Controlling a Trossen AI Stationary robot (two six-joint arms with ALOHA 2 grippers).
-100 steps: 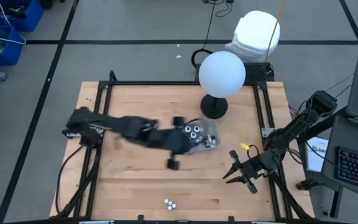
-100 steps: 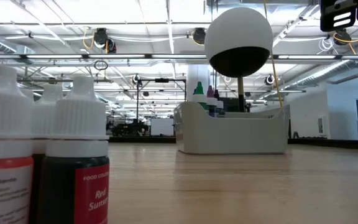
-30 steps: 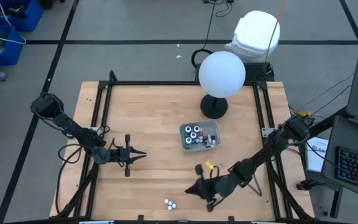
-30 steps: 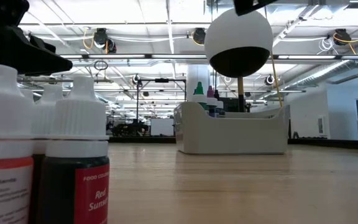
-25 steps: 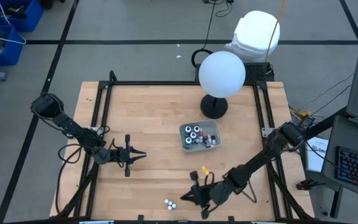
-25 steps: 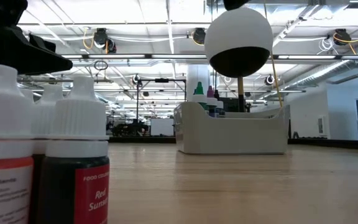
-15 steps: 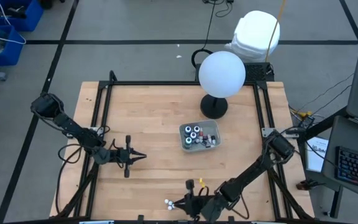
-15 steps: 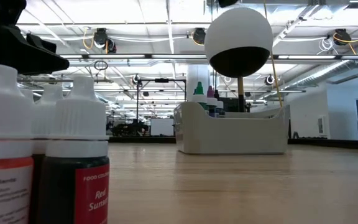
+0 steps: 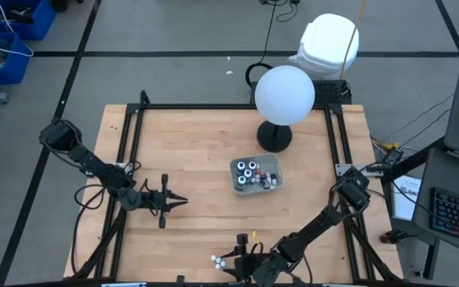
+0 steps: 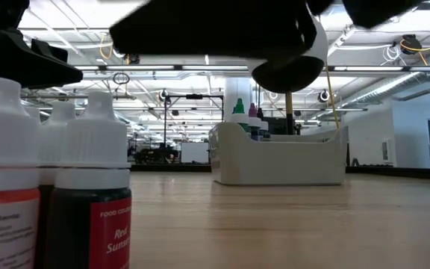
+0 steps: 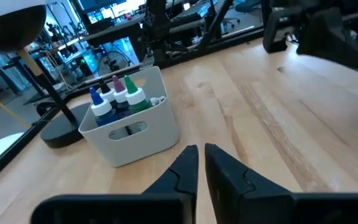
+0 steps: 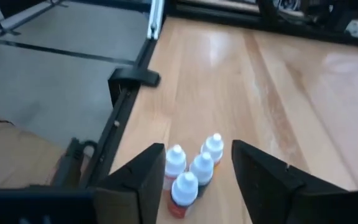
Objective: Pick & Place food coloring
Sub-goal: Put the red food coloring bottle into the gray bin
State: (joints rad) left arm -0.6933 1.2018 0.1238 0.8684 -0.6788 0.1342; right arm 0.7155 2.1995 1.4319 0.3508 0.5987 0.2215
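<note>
While the left end effector (image 9: 180, 200) waits low over the left half of the tabletop (image 9: 198, 151), its fingers (image 11: 185, 167) stand nearly together with only a thin slit between them and nothing held. Ahead of it, past its tips toward the middle of the tabletop, sits the pale tray (image 9: 255, 174) carrying several upright food coloring bottles (image 11: 118, 99) with blue, purple and green caps. Just beyond the tray stands a lamp with a white globe (image 9: 284, 95) on a dark round base (image 9: 274, 138). Farther right, the right end effector (image 9: 231, 262) hangs at the near edge of the tabletop, its fingers (image 12: 145, 171) spread wide and empty. A cluster of four white-capped food coloring bottles (image 12: 191, 172) stands on the wood just ahead of and below the tips of those spread fingers, close to the black frame rail (image 12: 132, 93) and touching neither finger.
</note>
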